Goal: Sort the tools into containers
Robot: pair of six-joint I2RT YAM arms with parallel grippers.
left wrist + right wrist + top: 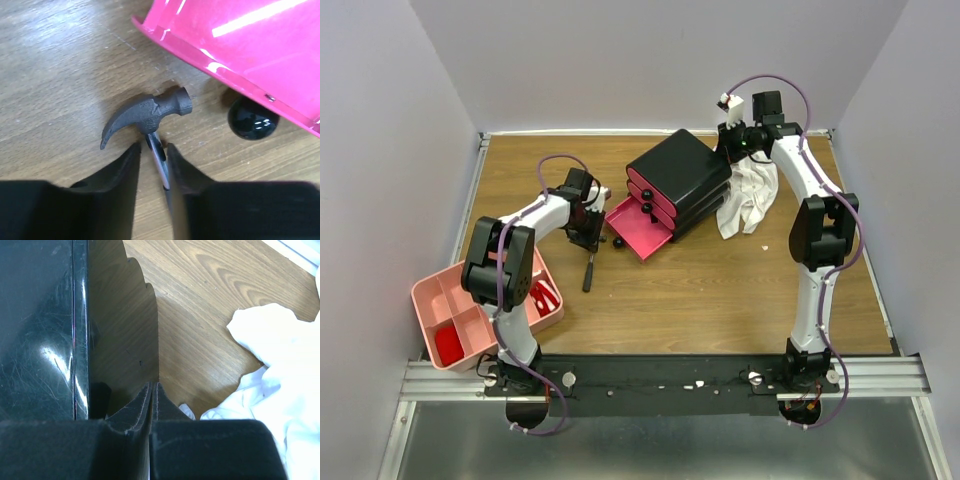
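A black-headed hammer (pixel 150 112) lies on the wooden table, its dark handle (pixel 588 272) pointing toward the near edge. My left gripper (pixel 152 147) is closing and straddles the metal neck just below the head; it sits low over the hammer (pixel 587 237). The black box (pixel 680 170) stands behind it with its lowest magenta drawer (pixel 640 228) pulled out. The drawer's rim (pixel 240 45) and a black knob (pixel 252 119) are right beside the hammer head. The pale-pink tray (pixel 430 295) is at the near left. My right gripper (pixel 152 385) is shut and empty beside the box's wall (pixel 35 330).
A crumpled white cloth (pixel 748 200) lies right of the box, also in the right wrist view (pixel 280 355). Red objects (pixel 545 295) lie in the tray's compartments. The other tools are not in view. Walls enclose the table on three sides.
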